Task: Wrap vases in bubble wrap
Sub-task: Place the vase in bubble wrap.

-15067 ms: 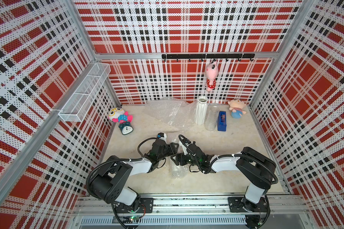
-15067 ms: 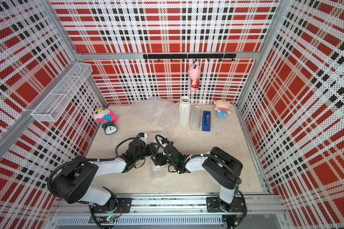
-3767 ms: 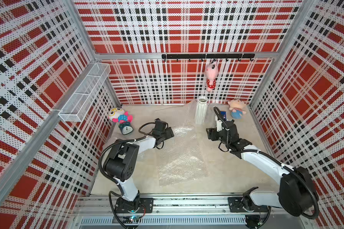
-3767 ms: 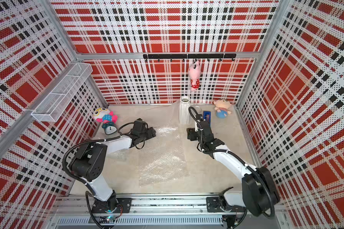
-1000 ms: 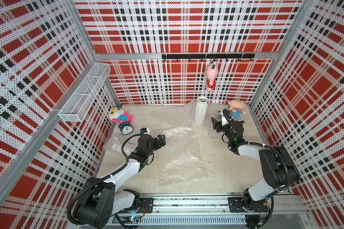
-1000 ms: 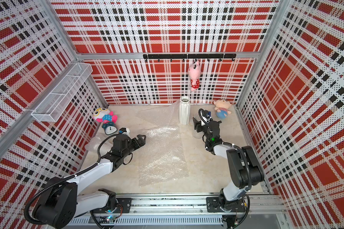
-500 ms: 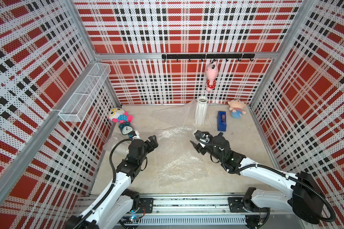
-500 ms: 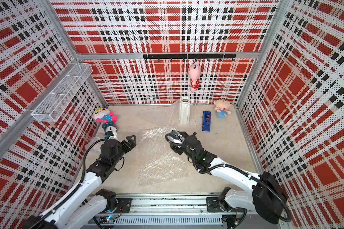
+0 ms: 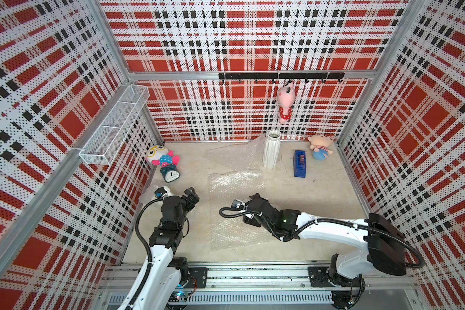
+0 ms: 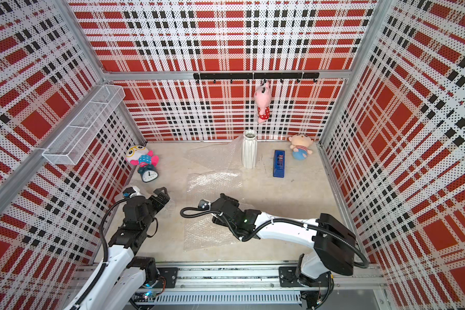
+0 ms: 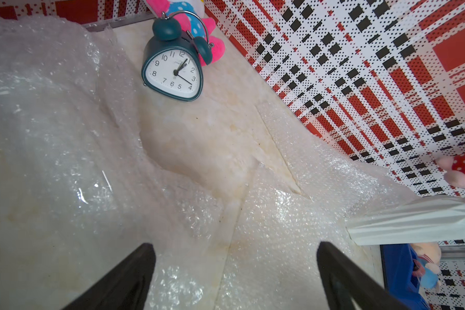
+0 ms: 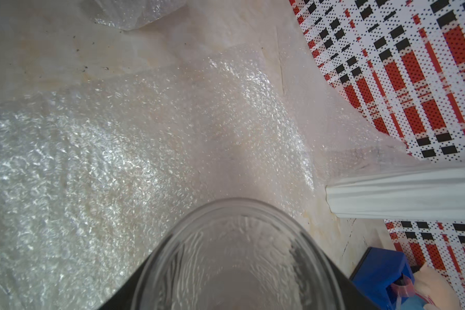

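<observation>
Right wrist view: the right gripper (image 12: 239, 291) clamps the glass vase (image 12: 240, 241) above the bubble wrap (image 12: 134, 139); the left gripper (image 11: 234, 245) hangs wide open.

Both top views are bright and evenly lit, probably from overhead: the arms cast only faint, soft shadows on the tabletop (image 9: 320, 193). Wide-angle distortion bows the plaid walls (image 9: 38, 80) toward the edges. In the wrist views the bubble wrap (image 12: 105, 139) throws patchy white glare. The glass vase (image 12: 239, 255), close to the lens, is blurred, while the background is fairly sharp.
</observation>
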Action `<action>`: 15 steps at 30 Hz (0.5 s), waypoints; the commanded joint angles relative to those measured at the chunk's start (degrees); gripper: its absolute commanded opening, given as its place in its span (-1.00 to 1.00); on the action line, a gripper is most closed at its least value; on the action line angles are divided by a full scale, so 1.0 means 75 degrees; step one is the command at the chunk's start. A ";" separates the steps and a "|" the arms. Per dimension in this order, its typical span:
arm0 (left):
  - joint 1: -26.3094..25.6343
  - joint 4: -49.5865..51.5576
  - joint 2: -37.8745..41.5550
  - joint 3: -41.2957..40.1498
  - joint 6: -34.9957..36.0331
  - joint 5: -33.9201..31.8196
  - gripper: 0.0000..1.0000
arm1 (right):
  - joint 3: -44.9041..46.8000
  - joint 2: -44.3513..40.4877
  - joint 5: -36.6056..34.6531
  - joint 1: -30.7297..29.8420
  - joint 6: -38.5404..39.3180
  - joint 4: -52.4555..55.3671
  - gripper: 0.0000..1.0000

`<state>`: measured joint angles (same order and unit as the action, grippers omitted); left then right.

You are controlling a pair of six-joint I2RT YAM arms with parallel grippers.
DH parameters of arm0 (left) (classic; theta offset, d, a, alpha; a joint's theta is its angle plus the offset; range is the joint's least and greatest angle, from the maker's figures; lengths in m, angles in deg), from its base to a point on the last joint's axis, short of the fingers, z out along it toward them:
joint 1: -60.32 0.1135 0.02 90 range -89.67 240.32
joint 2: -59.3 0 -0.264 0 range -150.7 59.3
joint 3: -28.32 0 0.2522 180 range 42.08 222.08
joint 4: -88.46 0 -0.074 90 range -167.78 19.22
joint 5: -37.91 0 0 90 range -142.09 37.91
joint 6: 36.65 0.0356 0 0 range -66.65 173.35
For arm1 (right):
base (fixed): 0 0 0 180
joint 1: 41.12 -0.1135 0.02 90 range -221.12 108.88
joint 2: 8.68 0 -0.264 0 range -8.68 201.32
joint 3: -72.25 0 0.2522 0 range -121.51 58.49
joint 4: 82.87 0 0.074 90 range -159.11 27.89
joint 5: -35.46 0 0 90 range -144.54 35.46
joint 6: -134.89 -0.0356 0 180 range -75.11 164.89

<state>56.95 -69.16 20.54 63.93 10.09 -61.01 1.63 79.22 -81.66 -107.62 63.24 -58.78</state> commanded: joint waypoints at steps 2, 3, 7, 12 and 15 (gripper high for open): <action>0.0178 0.0045 0.0270 -0.0006 -0.0019 -0.0008 0.95 | -0.0832 0.0848 -0.0393 -0.0291 0.0337 0.0644 0.09; 0.0192 0.0053 0.0312 -0.0020 -0.0031 -0.0028 0.95 | -0.0936 0.1038 -0.0304 -0.0319 0.0319 0.0719 0.09; 0.0227 0.0046 0.0512 -0.0086 -0.0050 -0.0086 0.96 | -0.1227 0.1725 0.0023 -0.0459 0.0231 0.0800 0.13; 0.0239 -0.0033 0.0482 -0.0159 -0.0067 -0.0024 0.96 | -0.1424 0.2335 0.0633 -0.0488 0.0176 0.0223 0.25; 0.0245 -0.0036 0.0467 -0.0182 -0.0068 -0.0019 0.96 | -0.1599 0.2748 0.0788 -0.0492 0.0308 -0.0010 0.31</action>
<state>58.17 -69.09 23.90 63.30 9.78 -61.34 -9.58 96.70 -81.22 -110.55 67.67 -56.84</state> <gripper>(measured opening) 0.978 0.704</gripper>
